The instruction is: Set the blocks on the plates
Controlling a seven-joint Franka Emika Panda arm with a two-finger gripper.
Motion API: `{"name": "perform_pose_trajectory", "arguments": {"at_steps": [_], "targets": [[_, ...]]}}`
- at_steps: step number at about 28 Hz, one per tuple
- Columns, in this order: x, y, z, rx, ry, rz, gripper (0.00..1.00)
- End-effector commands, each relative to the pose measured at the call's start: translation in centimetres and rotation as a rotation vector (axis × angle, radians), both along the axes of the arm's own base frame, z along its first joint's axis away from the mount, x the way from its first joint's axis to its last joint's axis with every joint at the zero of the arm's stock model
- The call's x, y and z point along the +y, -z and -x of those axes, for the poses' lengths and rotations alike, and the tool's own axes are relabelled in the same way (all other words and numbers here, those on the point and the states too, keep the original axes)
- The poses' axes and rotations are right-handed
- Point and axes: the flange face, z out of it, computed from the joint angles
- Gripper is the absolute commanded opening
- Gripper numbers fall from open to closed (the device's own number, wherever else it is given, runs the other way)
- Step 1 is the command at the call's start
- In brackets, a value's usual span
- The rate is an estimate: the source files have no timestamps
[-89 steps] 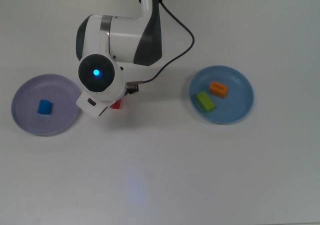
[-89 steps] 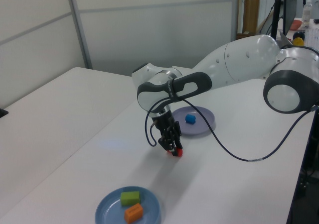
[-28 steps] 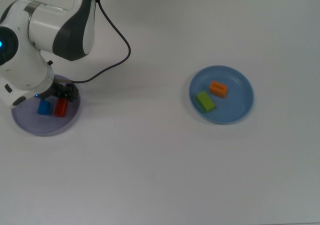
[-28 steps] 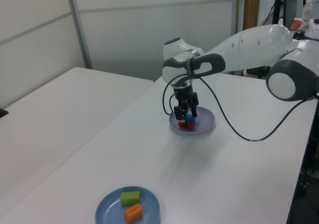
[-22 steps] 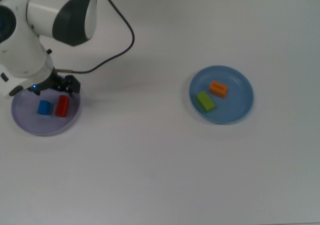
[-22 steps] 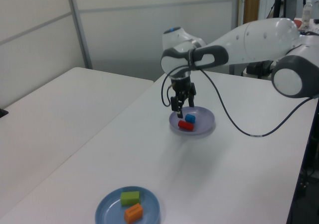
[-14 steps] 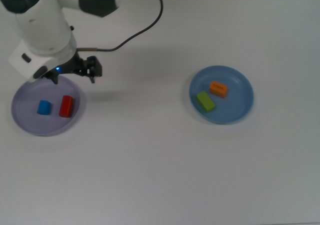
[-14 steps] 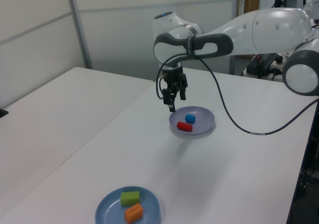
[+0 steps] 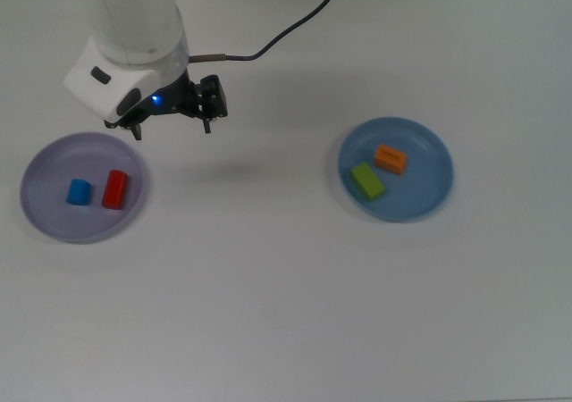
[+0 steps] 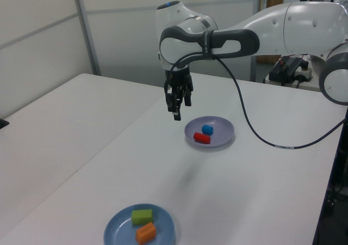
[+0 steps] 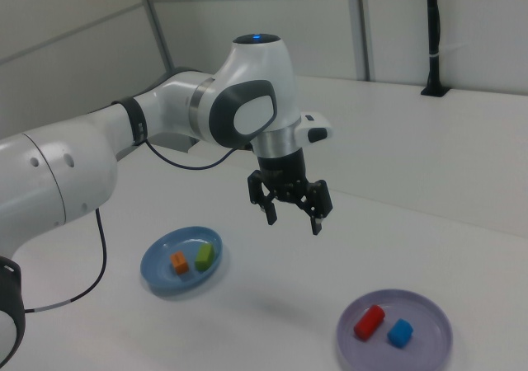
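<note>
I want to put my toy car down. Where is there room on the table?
The wide bare stretch of table between the lavender plate and the light blue plate is free. Both plates are crowded, each holding two blocks.

White-and-grey robot arm [image 11: 165, 115] reaches across w/ elbow bent, wrist pointing straight down. Black two-finger end effector [image 11: 292, 216] hangs in mid-air, well clear of the surface, fingers [image 11: 316, 214] spread apart, nothing between them. Blue status light glowing on top of the wrist housing [image 11: 256, 38]. Black cable [image 10: 255, 130] loops from the wrist back along the arm.
</note>
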Motion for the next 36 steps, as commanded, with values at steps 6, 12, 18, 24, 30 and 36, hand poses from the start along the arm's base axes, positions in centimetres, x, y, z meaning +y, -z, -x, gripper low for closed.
{"name": "perform_pose_trajectory", "arguments": {"at_steps": [6,12,18,24,30,36], "targets": [[0.3,0.0,0.7,0.019,-0.013,-0.006,1.00],[0.3,-0.1,0.7,0.018,-0.009,-0.004,1.00],[-0.6,-2.0,1.4,-0.010,0.085,0.002,1.00],[-0.8,-1.9,1.5,-0.006,0.092,0.001,1.00],[-1.7,-1.2,1.5,0.015,0.091,0.024,1.00],[-3.0,-1.1,1.7,0.015,0.106,0.027,1.00]]}}
